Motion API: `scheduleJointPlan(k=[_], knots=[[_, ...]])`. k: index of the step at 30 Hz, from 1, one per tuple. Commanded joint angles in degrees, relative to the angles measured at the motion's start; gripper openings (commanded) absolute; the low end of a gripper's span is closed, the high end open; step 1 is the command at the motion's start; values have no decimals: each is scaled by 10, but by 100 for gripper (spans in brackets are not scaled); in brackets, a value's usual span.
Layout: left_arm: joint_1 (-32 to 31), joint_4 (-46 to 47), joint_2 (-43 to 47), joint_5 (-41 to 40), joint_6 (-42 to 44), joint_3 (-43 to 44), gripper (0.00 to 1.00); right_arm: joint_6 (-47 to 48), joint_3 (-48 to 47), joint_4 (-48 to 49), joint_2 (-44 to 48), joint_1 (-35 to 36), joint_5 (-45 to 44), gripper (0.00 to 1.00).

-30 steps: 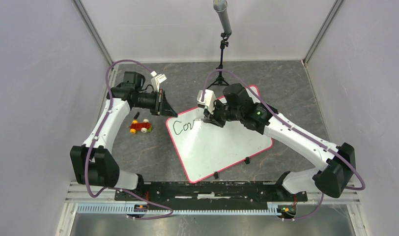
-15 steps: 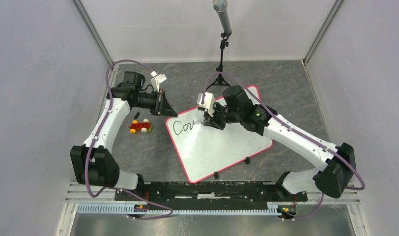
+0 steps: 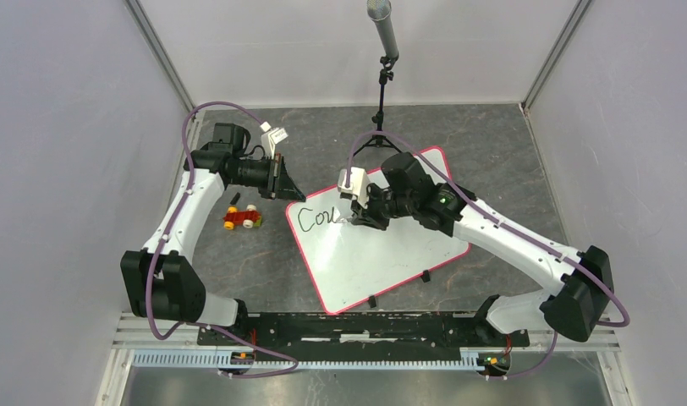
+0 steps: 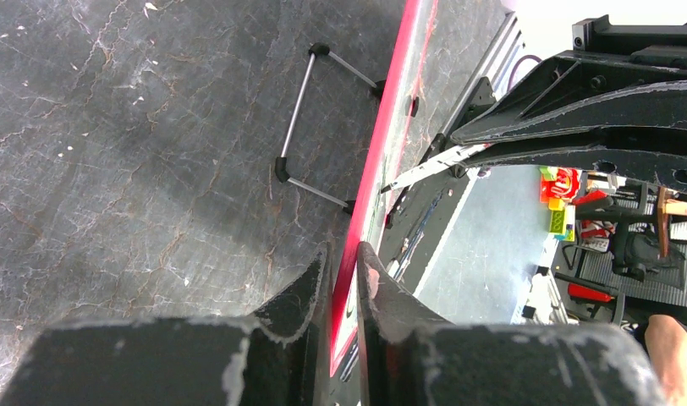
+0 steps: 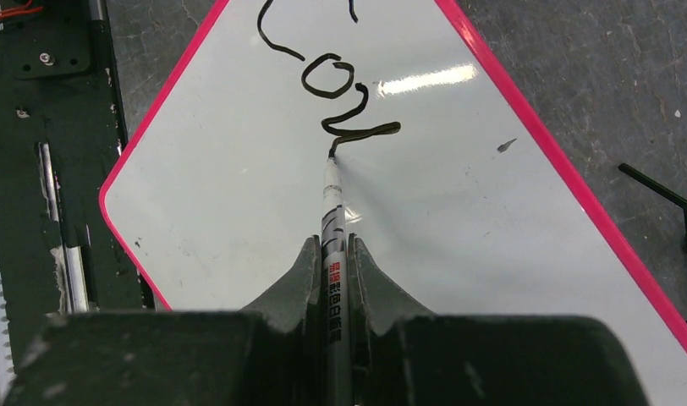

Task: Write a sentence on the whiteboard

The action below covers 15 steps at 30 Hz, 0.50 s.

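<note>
Right wrist: pinching marker [image 5: 331, 203] in right gripper [image 5: 332, 247], lower centre; tip pressed to whiteboard [image 5: 222, 211] mid-frame, at end of unfinished sentence [image 5: 363, 132] up top. Clamping its pink rim with left gripper [image 4: 342, 254].

From overhead, the black right end effector [image 3: 359, 217] covers the 3 o'clock end of the black handwritten script [image 3: 313, 218] on the pink-rimmed white board [image 3: 382, 254]. At the right wrist, the script's first letter is cut off at 12 o'clock, and the print on the thin white marker [image 5: 331, 203] is too small to read.
</note>
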<state>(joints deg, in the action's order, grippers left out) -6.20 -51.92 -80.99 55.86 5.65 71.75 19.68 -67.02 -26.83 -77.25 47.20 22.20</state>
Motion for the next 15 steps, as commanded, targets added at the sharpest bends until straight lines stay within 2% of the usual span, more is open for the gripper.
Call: scheduleJointPlan(k=[1, 15], knots=[[-11, -4, 0, -3, 17, 15, 2, 14, -12, -21, 14, -1, -21, 0], [-15, -13, 2, -4, 21, 21, 2, 12, -47, -12, 11, -3, -36, 0]])
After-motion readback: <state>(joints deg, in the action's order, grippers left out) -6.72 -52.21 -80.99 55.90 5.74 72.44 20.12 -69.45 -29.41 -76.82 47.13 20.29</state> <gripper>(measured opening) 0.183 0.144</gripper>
